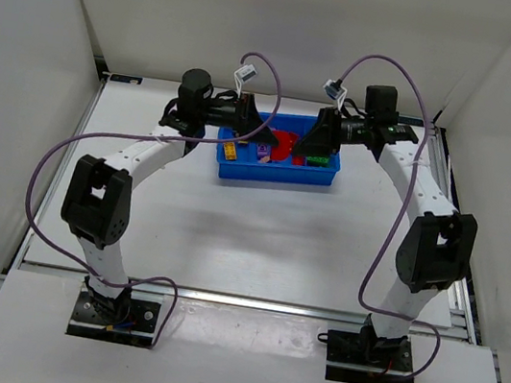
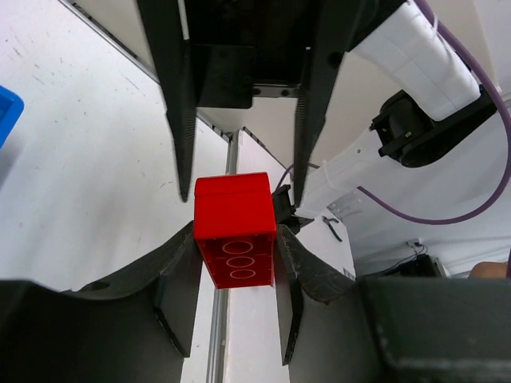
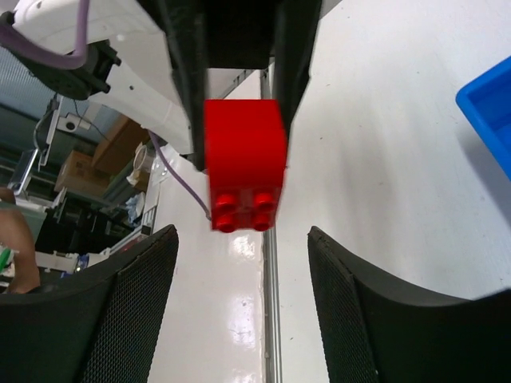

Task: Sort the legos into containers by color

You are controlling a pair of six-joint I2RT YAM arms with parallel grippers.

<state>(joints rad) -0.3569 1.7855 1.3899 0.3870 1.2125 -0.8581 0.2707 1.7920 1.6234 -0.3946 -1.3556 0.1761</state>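
1. The left gripper [image 2: 237, 233] was clamped on one red brick [image 2: 234, 214]. Its two pads pressed on the brick's opposite flat sides, and the hollow underside faced the left wrist camera.
2. The right gripper [image 3: 239, 239] stood apart. Its fingers [image 3: 136, 303] were wide, with a clear gap on each side of the brick's studded end, so it carried nothing.
3. The brick was in the air between the two grippers, which faced each other above the back part of the blue tray [image 1: 277, 177]. In the top view I could not tell whether the red patch between them was this brick or another one lying in the tray.
4. Inside the tray a yellow brick [image 1: 231, 152] lay at the left, a purple-pink brick [image 1: 264, 150] near the middle, and a green brick [image 1: 317, 159] at the right. The dividers were too small to make out, so I could not say which compartment held which.
5. In my judgement the brick is light, hard and stiff, so a firm squeeze will not damage it. Its smooth sides are probably a little slippery.
6. The best place to hold it seems to be across two flat side walls, in the middle of the pads, not over the studs or on a corner, where it could twist out.
7. Because it is so light, it may bounce when dropped from high, so a low release into the red compartment looks safer.
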